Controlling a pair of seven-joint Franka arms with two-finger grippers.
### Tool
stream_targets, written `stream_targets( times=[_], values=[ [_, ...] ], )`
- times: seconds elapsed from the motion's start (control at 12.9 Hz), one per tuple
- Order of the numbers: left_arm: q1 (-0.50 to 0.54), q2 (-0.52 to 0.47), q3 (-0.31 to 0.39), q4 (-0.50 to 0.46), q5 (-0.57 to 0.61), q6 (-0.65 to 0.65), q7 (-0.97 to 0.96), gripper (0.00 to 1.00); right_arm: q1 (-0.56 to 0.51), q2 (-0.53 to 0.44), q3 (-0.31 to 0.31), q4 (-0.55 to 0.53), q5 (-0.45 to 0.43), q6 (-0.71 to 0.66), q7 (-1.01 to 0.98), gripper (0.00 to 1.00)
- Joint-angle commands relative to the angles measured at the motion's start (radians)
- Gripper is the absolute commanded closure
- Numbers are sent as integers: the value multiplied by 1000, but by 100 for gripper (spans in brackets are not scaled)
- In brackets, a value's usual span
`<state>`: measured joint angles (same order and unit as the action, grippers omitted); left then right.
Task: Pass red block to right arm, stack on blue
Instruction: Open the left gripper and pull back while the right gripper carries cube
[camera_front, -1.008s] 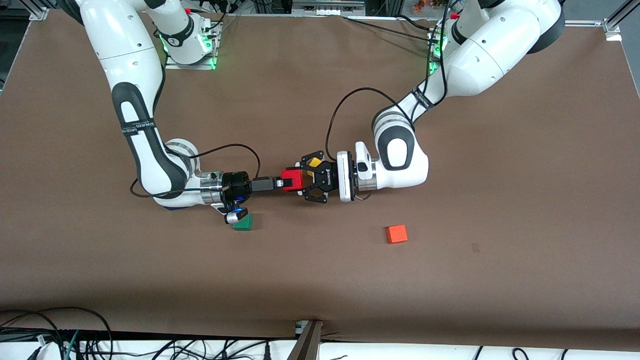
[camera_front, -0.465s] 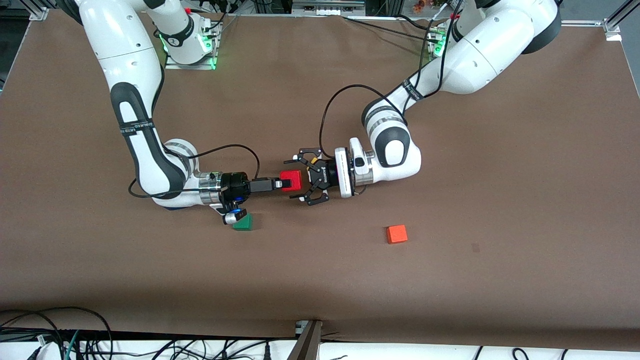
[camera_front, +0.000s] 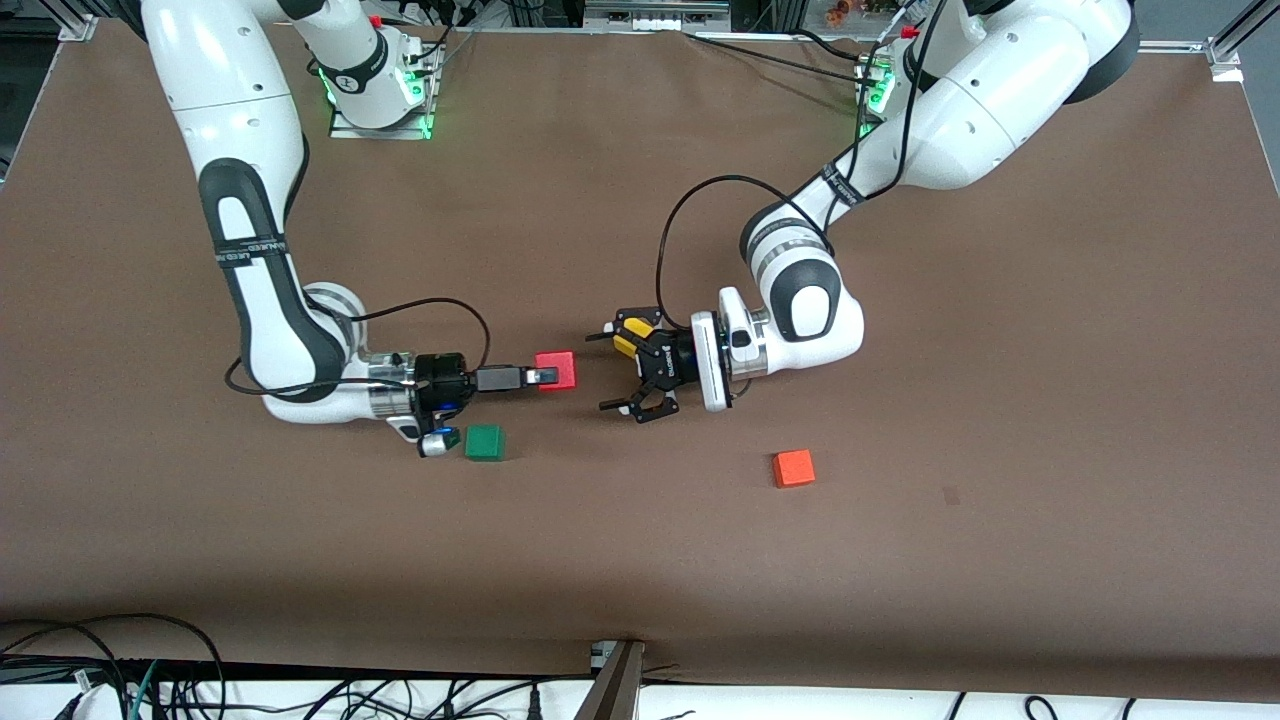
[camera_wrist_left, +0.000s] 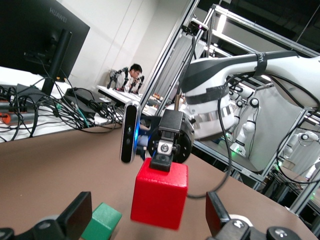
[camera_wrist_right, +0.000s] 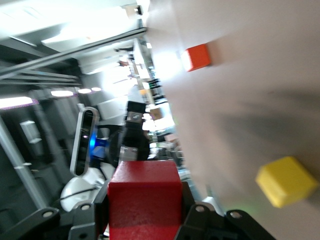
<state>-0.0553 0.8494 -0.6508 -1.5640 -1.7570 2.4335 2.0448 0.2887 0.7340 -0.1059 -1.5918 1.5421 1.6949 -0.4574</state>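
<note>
Two arms: both are reaching low over the middle of the brown table (camera_front: 640, 560), their grippers pointing at each other.
Right gripper (camera_front: 545, 377): it is lying level above the table, its jaws clamped on the red block (camera_front: 556, 370) — the left wrist view is showing a finger pressing the block's top face.
Red block: it is hanging in the air between the two grippers, held by the right one only.
Left gripper (camera_front: 625, 370): it is gaping wide, holding nothing, with a clear gap between its fingertips and the red block.
Yellow cube (camera_front: 630, 331): it is lying on the table, showing just by the left gripper's fingers.
Green cube (camera_front: 485, 442): it is sitting on the table near the right wrist, nearer to the front camera than the red block.
Orange-red cube (camera_front: 793, 467): it is resting alone toward the left arm's end — well apart from the green one.
Blue cube: I cannot tell where it is.
</note>
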Motion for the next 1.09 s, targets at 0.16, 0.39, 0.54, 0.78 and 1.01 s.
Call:
stream_targets(
  times=[0.16,0.39,0.54,0.78,1.01],
  values=[
    [64,-124,3,-108,233,1,-227,0,10,-35,-107,127,-378,8,29,93],
    [113,-153,2,-122,416,-14,-362,0,15,-62,-120,190,-734,51,120,93],
    [152,-167,5,-122,579,-72,-487,0,18,-87,-118,190,-935,71,184,93],
    [207,-173,5,-120,735,-169,-583,0,49,-119,-116,188,-1228,75,326,93],
    [239,-200,31,-107,934,-258,-733,0,72,-137,-116,164,-1393,75,440,93]
  ],
)
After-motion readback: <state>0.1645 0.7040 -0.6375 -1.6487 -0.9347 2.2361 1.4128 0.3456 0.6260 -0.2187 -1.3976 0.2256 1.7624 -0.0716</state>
